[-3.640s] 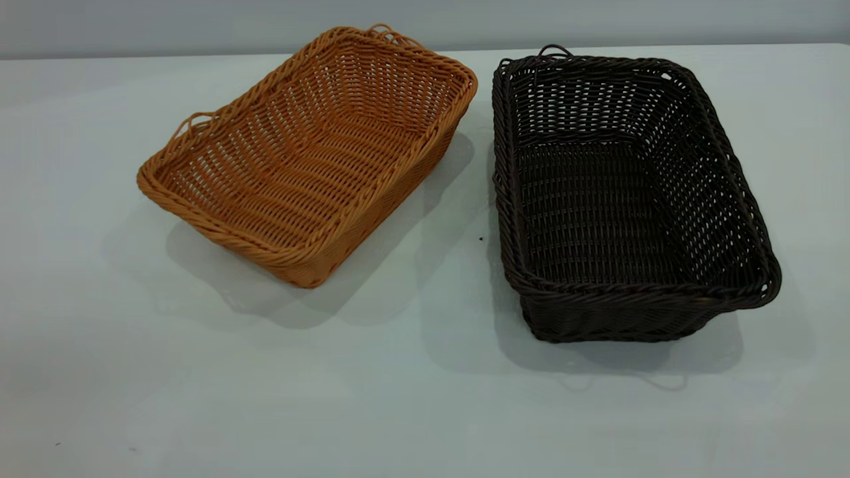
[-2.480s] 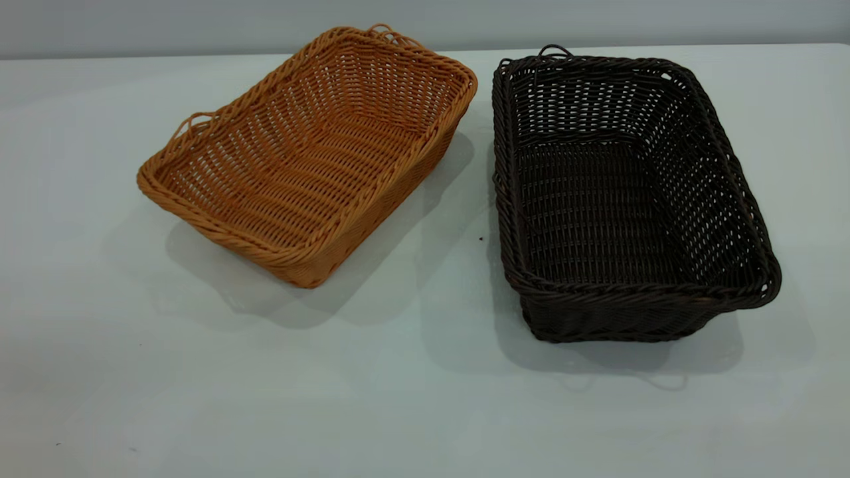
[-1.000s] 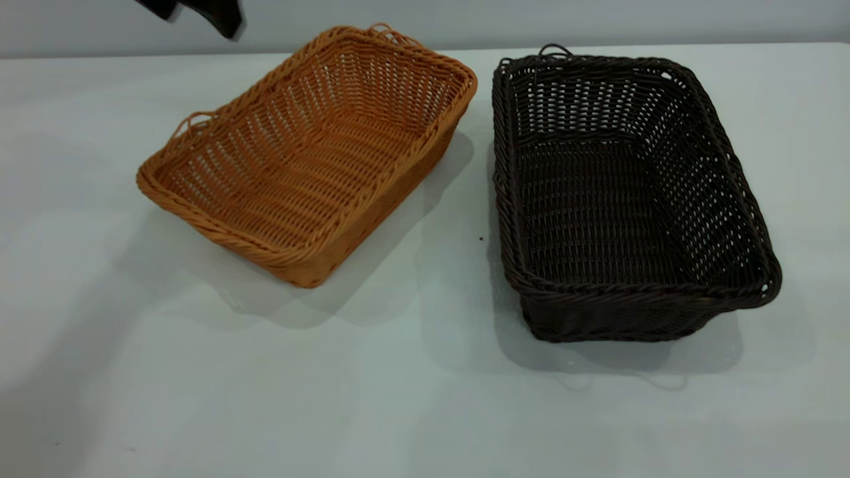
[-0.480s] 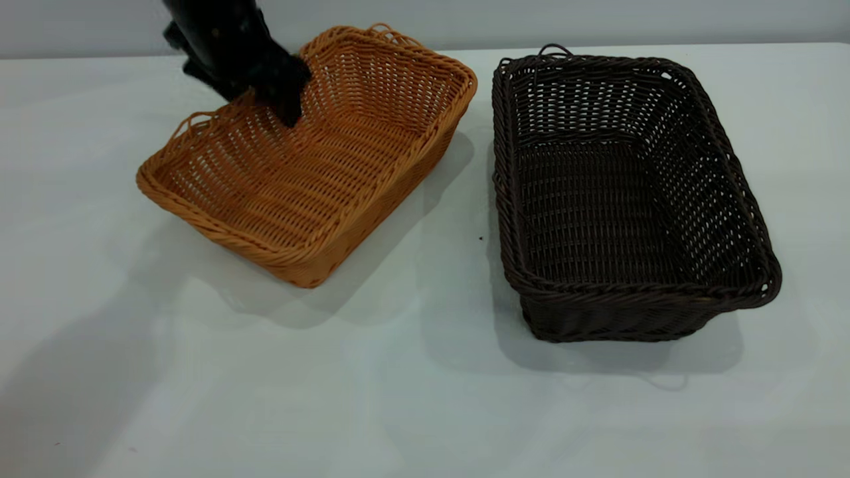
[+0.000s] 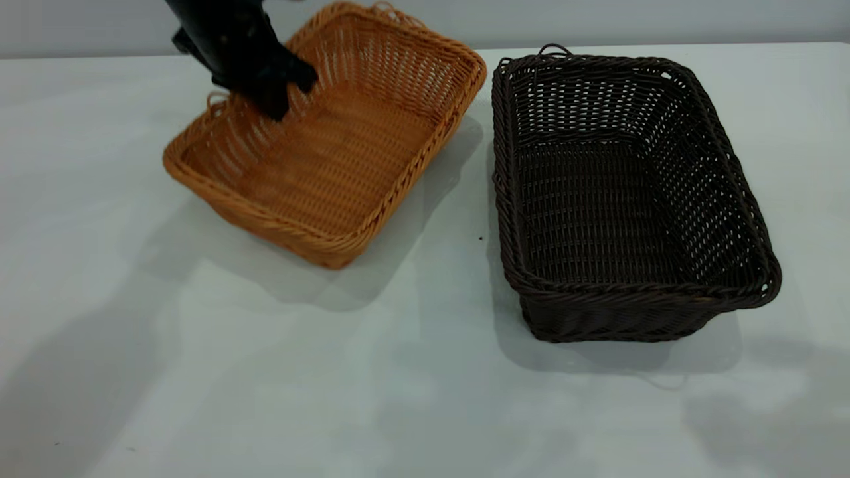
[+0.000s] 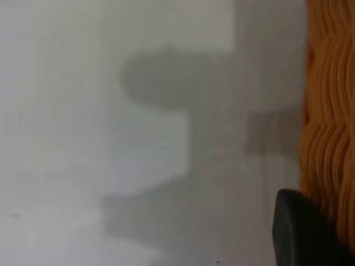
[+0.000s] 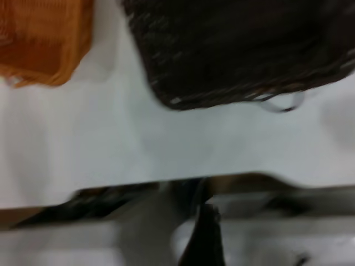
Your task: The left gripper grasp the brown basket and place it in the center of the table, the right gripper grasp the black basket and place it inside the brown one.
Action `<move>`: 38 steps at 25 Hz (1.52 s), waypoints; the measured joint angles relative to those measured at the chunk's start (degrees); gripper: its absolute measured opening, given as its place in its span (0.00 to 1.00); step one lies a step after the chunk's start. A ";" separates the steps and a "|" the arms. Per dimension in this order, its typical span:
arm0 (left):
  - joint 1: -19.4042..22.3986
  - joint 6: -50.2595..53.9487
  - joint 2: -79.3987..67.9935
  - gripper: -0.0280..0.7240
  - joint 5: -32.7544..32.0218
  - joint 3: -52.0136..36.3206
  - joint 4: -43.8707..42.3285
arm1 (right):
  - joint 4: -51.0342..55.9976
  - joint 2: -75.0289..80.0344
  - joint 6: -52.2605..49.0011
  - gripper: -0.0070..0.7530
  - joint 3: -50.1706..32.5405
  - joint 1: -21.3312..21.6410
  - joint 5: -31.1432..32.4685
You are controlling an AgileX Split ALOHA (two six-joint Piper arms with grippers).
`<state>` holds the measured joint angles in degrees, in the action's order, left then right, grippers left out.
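Note:
The brown basket [image 5: 345, 153] is at the table's [image 5: 398, 385] back left, its far side raised. My left gripper [image 5: 275, 99] is shut on its far long rim, one finger inside and one outside. In the left wrist view, one black finger [image 6: 299, 233] lies against the orange wall [image 6: 330, 111]. The black basket [image 5: 617, 199] stands flat on the right, close beside the brown one. My right gripper is out of the exterior view. Part of it [image 7: 202, 227] shows in the right wrist view, beyond the table's edge, apart from the black basket [image 7: 238, 50].
A narrow strip of tabletop separates the two baskets. The front half of the table [image 5: 265, 411] holds only shadows. A grey wall [image 5: 597, 20] runs behind the table's back edge.
My left gripper came down from the upper left and closed on the brown basket's far rim. The basket has since tilted and shifted right and back. The black basket has not moved.

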<state>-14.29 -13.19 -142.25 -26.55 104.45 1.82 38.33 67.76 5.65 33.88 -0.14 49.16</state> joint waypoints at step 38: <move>3.15 -3.01 8.46 0.14 -2.14 0.17 -1.12 | 64.67 52.05 33.70 0.41 2.82 -12.01 -28.14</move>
<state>-11.14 -16.20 -133.78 -28.69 104.62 0.70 103.00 119.81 39.35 36.69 -12.14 21.02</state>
